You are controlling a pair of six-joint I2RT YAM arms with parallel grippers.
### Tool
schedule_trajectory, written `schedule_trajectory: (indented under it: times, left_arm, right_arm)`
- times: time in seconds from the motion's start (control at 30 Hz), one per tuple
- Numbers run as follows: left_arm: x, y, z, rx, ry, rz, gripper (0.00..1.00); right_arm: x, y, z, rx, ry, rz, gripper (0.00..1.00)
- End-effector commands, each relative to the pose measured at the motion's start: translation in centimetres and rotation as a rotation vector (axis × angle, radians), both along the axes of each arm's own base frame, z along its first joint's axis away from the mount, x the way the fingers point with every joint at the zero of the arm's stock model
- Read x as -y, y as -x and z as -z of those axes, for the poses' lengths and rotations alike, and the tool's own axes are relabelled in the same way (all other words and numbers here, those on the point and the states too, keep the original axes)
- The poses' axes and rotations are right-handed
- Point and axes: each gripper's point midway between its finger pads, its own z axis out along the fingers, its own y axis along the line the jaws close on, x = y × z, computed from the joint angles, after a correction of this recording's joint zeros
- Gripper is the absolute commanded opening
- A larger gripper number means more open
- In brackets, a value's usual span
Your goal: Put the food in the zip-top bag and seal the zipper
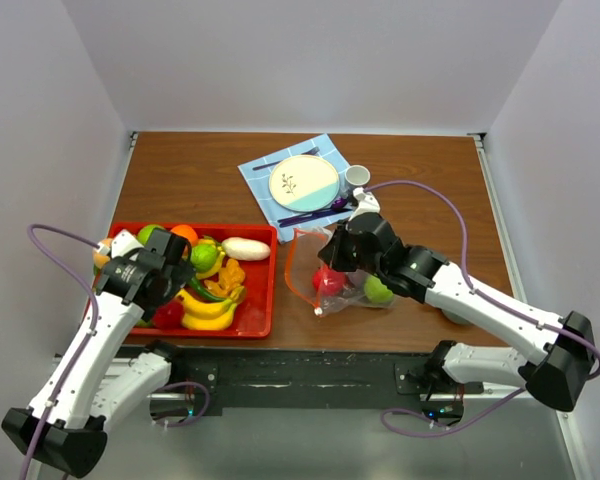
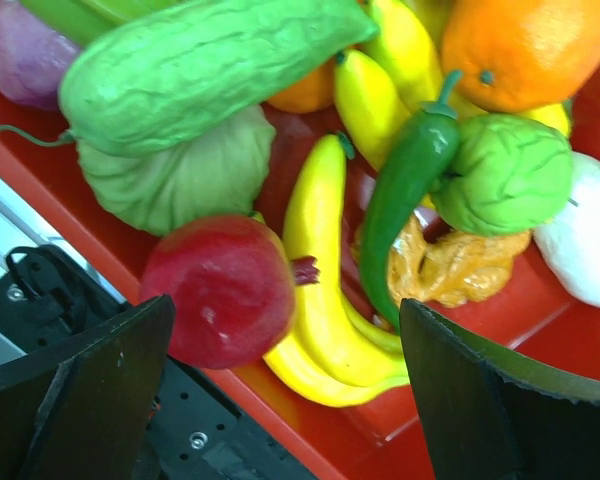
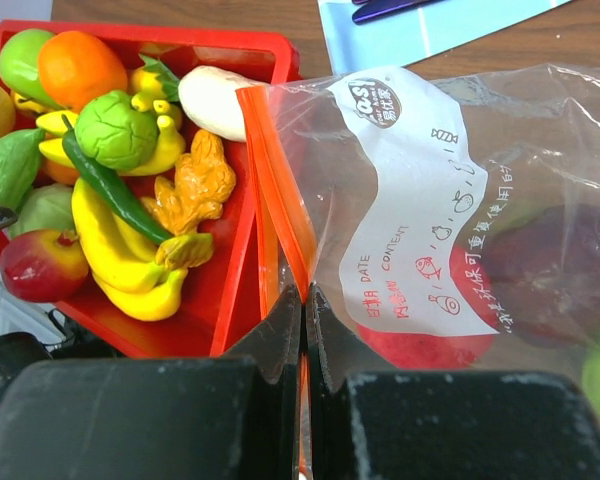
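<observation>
1. Three pieces of food already lie inside the crinkly clear plastic zip-top bag (image 1: 355,262): a red one, a dark purple one and a green one (image 1: 378,290). The bag rests on the brown wooden table (image 1: 180,180) just right of the red plastic tray (image 1: 195,226), with its mouth turned toward the tray.
2. The right gripper (image 3: 303,300) is pinched tight on the thin orange-red zipper (image 3: 273,180) at the mouth edge. This probably holds the mouth open and stops the bag sliding when more food goes in.
3. The left gripper (image 2: 285,310) hangs low over the tray with its fingers spread wide, holding nothing. Under the gap lie a dark red peach-like fruit (image 2: 225,290) and a bunch of yellow bananas (image 2: 315,270). It looks lined up for the next pick, most likely the red fruit.
4. The pile is crowded.
   - A long green chilli pepper (image 2: 405,190) drapes across the bananas.
   - A pale green leafy vegetable (image 2: 180,185) touches the red fruit, with a ridged green cucumber (image 2: 200,60) above it.
   - Fingers coming down could catch a neighbour or nudge the heap.
5. A white radish (image 1: 245,248) lies at the tray's right end, nearest the bag mouth. The tray's right wall stands between the pile and the bag, so anything carried across must be lifted over it.
6. Behind the bag lies a blue cloth napkin (image 1: 265,170) bearing a round pale plate (image 1: 303,182), purple cutlery (image 1: 310,213) and a small white cup (image 1: 357,177). These lie off the route from tray to bag.
7. Most of the food is not yet bagged, and the zipper is unsealed.
</observation>
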Motion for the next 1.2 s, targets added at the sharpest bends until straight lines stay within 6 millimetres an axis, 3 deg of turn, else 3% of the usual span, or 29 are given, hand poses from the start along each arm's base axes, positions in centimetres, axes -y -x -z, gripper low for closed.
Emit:
schedule_trajectory:
  times: [0.0, 0.87, 0.97, 1.17]
  left_arm:
    - [-1.5, 0.9, 0.7, -0.032, -0.047, -0.011, 1.00]
    - [-0.9, 1.5, 4.9, -0.149, -0.018, -0.057, 0.99]
    - [-0.8, 1.4, 5.1, -0.149, -0.018, -0.054, 0.95]
    - [-0.6, 0.4, 4.0, -0.101, -0.011, -0.025, 0.59]
  right_arm:
    - [-0.9, -0.3, -0.6, 0.020, -0.032, -0.017, 0.00]
    - [-1.2, -0.4, 0.1, 0.007, -0.013, -0.024, 0.00]
    - [-1.1, -0.3, 0.1, 0.005, -0.011, -0.026, 0.00]
    - [-1.1, -0.3, 0.3, 0.003, -0.008, -0.026, 0.00]
